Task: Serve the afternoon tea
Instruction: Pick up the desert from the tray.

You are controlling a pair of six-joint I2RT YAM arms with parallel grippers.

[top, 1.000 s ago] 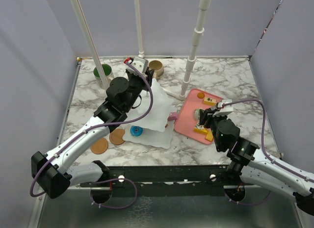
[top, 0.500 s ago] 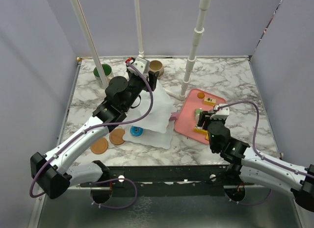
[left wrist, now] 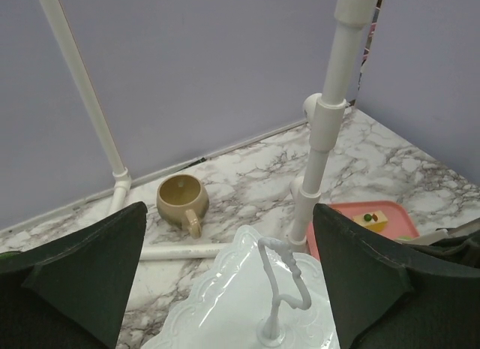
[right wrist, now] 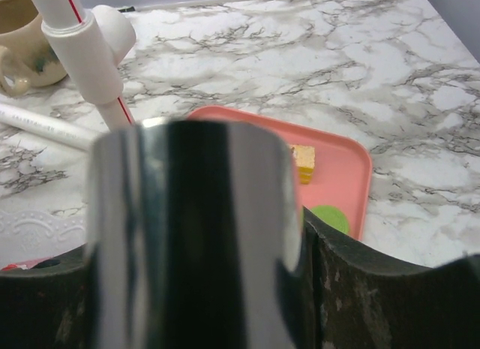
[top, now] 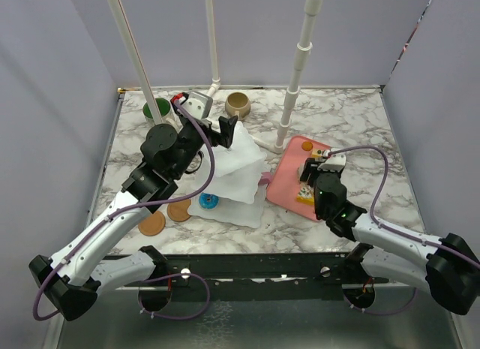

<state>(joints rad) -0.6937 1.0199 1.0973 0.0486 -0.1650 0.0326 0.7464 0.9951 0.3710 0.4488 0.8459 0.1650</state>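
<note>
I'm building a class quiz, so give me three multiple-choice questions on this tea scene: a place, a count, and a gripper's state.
1. Where is the tan mug? A on the pink tray; B on the marble table; C on the white stand.
2. How many brown round pastries lie on the table left of the stand? A one; B two; C four.
3. The left gripper is: A open above the stand; B shut on a mug; C shut on a pastry.
B: it stands on bare marble. B: two lie side by side. A: its fingers stand wide apart.
</note>
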